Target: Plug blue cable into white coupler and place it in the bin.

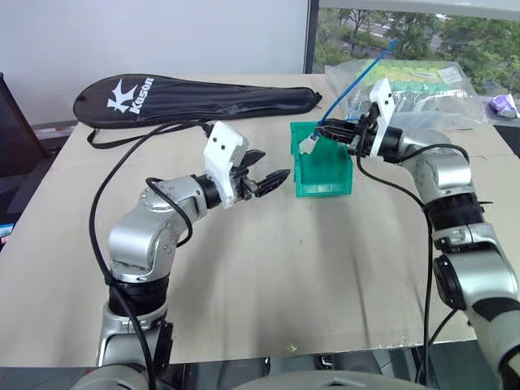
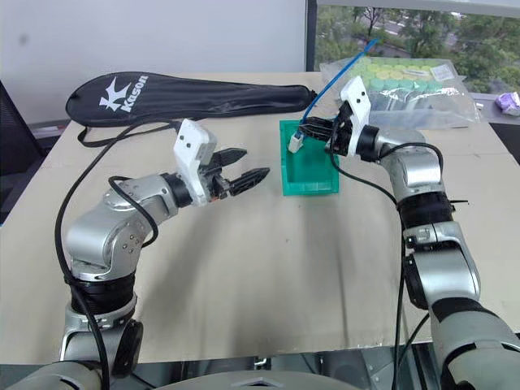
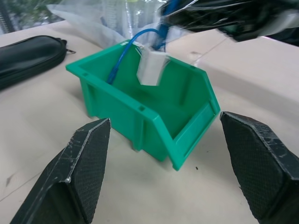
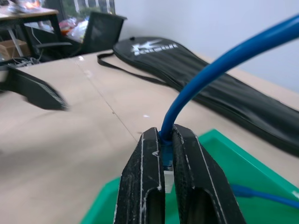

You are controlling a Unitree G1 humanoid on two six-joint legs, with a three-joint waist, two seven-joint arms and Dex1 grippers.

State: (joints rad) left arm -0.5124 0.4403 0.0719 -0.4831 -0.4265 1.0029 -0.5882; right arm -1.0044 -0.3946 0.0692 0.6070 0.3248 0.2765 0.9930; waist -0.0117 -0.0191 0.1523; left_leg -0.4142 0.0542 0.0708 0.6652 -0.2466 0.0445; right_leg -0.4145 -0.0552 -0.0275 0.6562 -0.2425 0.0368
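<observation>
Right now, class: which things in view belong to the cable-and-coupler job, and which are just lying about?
Job:
- blue cable, pinched in the right pincer
- white coupler
- bin

Lying about:
- black racket case
- bag of green-capped tubes

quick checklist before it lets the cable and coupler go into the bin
1. Grip: the right gripper is shut on the blue cable just behind its plug: ok.
2. Plugged in: the white coupler hangs from the cable's end: ok, though how fully it is seated cannot be told.
3. Over the target: the coupler hangs inside the rim of the green bin: ok.
4. Bin upright on the table, open front facing the robot's body: ok.
5. Left gripper open, holding nothing, short of the bin: ok.
6. Loose length of cable: it sticks up toward the plastic bag; whether it will follow into the bin: cannot tell.
</observation>
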